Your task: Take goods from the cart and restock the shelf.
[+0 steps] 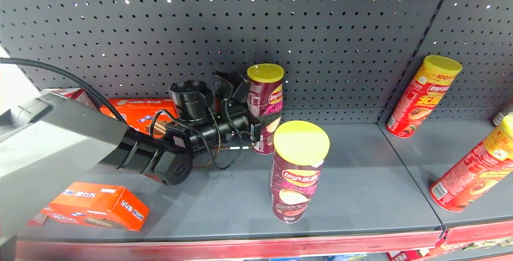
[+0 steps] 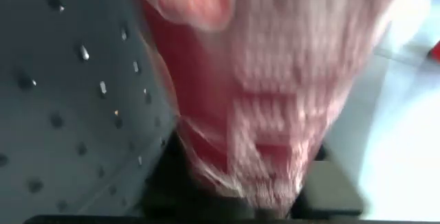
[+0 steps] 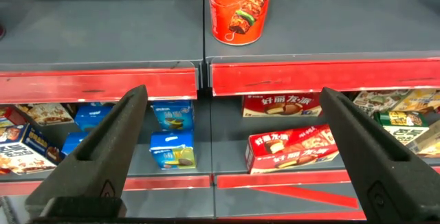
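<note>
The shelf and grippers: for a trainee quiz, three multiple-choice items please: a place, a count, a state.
1. On the shelf, the left gripper is: A at the rear purple chip can; B at the front edge; C at the far right end.
2. Purple chip cans there: A one; B two; C four.
3. The right gripper's jaws: A open, empty; B shut, empty; C shut on something.
1A, it is at that can by the pegboard; 2B, the rear one and the front purple chip can; 3A, wide apart, nothing between.

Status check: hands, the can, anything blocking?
Left hand at rear purple can, upright at back of shelf. Right hand open, empty. Front purple can stands close beside.
</note>
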